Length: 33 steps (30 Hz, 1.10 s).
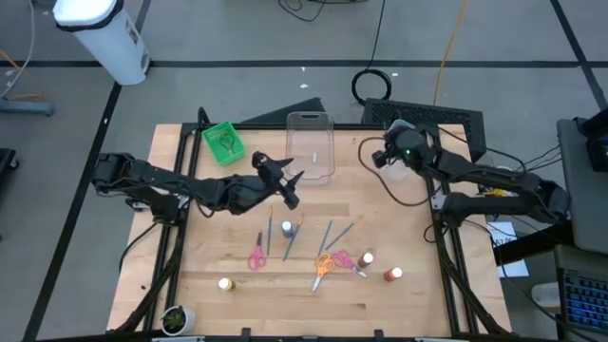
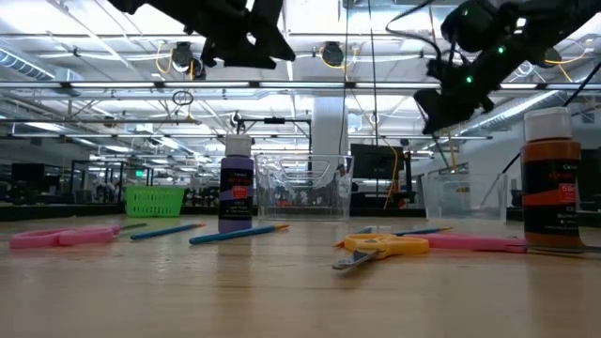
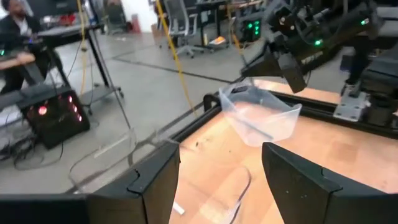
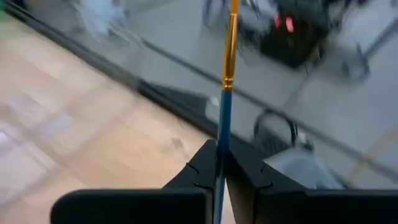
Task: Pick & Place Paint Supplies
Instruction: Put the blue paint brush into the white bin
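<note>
My right gripper (image 1: 380, 157) hangs in the air near the table's far right corner, shut on a thin blue paintbrush (image 4: 227, 74) with a gold ferrule. My left gripper (image 1: 288, 182) is open and empty, raised beside a clear tub (image 1: 312, 147); in the left wrist view its fingers (image 3: 149, 180) stand wide apart. On the table lie several blue brushes (image 1: 326, 235), pink scissors (image 1: 256, 256), orange scissors (image 1: 323, 266), a purple bottle (image 1: 287, 228), a yellow bottle (image 1: 225, 283) and an orange-red bottle (image 1: 392, 275). My right gripper pinches the paintbrush's blue handle (image 4: 220, 146) between its two fingertips. The brush runs along the fingers and sticks out past them, ferrule end (image 4: 230, 43) forward. It is lifted clear of the table.
A green bin (image 1: 223, 141) with green scissors inside sits at the far left. A second clear tub (image 3: 258, 115) stands below my right gripper near the far right edge. A keyboard (image 1: 427, 119) lies beyond the table's right edge. A small potted plant (image 1: 175, 319) stands at the near left corner.
</note>
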### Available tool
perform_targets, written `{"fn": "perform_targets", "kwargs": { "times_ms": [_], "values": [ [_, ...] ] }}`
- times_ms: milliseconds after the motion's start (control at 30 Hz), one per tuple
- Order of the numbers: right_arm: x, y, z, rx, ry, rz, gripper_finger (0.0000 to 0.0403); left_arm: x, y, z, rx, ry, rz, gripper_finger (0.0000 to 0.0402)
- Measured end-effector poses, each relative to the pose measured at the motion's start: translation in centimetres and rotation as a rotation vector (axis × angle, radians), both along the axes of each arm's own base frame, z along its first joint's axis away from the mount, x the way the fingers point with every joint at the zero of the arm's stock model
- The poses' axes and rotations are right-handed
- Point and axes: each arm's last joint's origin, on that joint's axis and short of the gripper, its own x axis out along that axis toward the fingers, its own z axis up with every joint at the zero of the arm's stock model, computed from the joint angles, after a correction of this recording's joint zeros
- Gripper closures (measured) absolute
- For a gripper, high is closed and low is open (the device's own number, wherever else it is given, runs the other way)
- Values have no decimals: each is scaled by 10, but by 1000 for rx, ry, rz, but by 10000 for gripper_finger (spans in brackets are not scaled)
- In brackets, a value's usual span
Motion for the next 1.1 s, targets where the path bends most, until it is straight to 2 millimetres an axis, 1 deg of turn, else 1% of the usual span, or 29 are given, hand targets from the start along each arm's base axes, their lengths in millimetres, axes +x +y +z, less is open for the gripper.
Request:
{"fn": "perform_targets", "kwargs": {
  "times_ms": [167,267,400,500,633,867,1000,1100],
  "values": [
    [-13,-10,-21,126,12,-92,393,-1,6,-5,-35,26,13,165],
    [-21,-11,-34,171,16,-148,393,-1,7,-6,-43,42,-9,165],
    [-30,-12,-44,225,-4,-229,390,-1,7,-7,-54,45,-21,165],
    [-33,-13,-48,252,-62,-295,376,-1,7,-7,-57,43,-20,165],
    [-36,-14,-50,259,-66,-315,344,-1,7,-8,-57,49,-20,165],
    [-38,-12,-45,225,-34,-254,272,-3,6,-13,-120,54,-3,165],
    [-39,-7,-36,235,-65,-108,241,-6,3,-20,-183,89,14,165],
    [-40,0,-26,248,-125,51,229,-11,1,-29,-265,123,51,165]
  ]
}}
